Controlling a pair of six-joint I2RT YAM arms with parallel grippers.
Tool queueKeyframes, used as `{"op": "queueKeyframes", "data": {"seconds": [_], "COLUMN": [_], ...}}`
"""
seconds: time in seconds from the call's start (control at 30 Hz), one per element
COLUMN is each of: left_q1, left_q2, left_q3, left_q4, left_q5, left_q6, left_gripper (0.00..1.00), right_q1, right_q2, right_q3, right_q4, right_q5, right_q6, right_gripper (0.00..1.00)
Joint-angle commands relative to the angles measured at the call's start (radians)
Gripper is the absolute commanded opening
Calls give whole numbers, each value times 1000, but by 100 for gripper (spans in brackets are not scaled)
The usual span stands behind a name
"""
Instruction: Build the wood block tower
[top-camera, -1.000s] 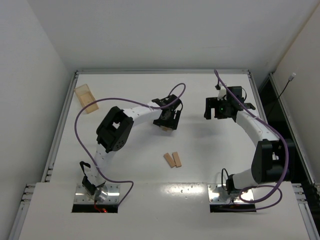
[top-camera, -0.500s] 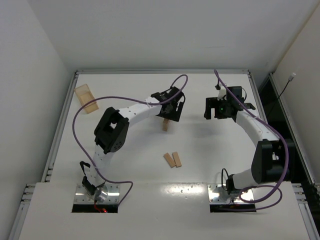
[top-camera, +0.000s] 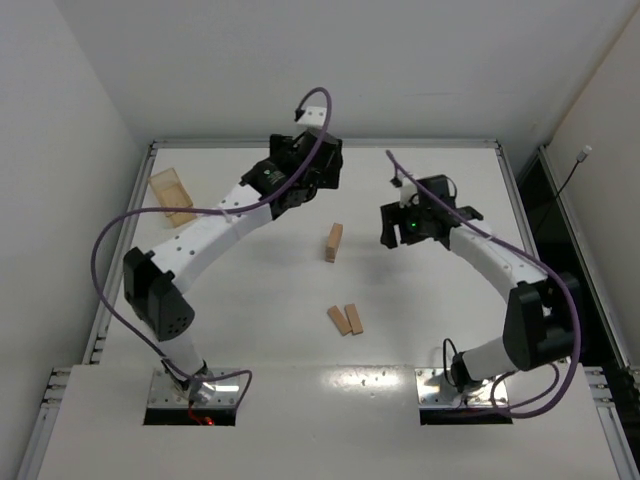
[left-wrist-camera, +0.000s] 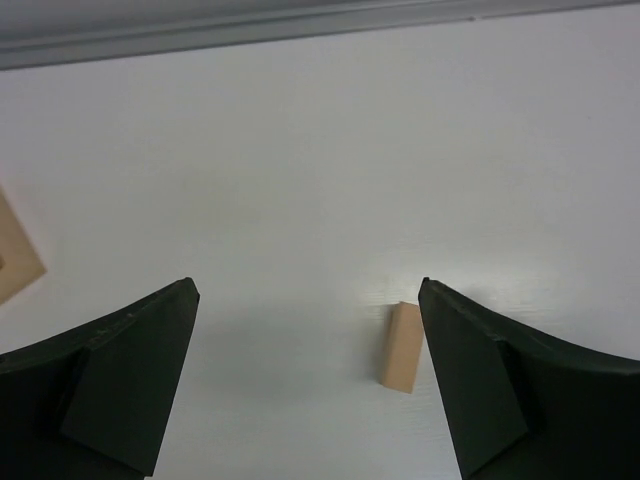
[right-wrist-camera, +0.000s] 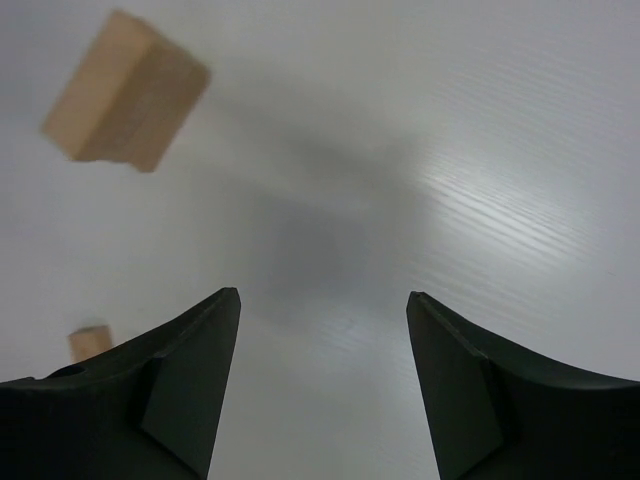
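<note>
White tabletop (top-camera: 260, 300), left jaws spread wide, empty, right jaws parted, empty, tower (top-camera: 333, 242) untouched.

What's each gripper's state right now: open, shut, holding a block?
Left gripper: open, holding nothing.
Right gripper: open, holding nothing.

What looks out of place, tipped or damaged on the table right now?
Nothing stands out. The tower stands upright and free in the middle, and two wood blocks lie flat side by side in front of it, not yet stacked. The amber box sits by the far left edge.
</note>
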Motion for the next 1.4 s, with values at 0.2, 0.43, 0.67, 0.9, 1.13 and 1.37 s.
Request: {"op": "queueKeyframes", "data": {"seconds": [0.2, 0.43, 0.67, 0.9, 1.13, 1.37], "left_q1": [209, 334, 386, 420, 450, 481], "left_q2": [-171, -233, -263, -273, -263, -221], "left_q3": [-188, -234, -280, -291, -272, -286], "left_q4": [12, 12, 3, 13, -8, -19], "left_q5": [-131, -87, -42, -42, -1, 39], "left_q6": [-10, -1, -11, -11, -22, -31], "left_gripper": [94, 94, 95, 95, 95, 95], "right_q1": [479, 599, 608, 608, 608, 627], "right_q2": [82, 69, 10, -66, -22, 15], "right_q3": [22, -96, -173, -260, -267, -248], "right_q4": [5, 48, 48, 71, 61, 61], "right_q5": [83, 104, 200, 200, 143, 110], "right_q6": [82, 210, 233, 253, 262, 262], "right_gripper": [52, 43, 40, 38, 43, 46]}}
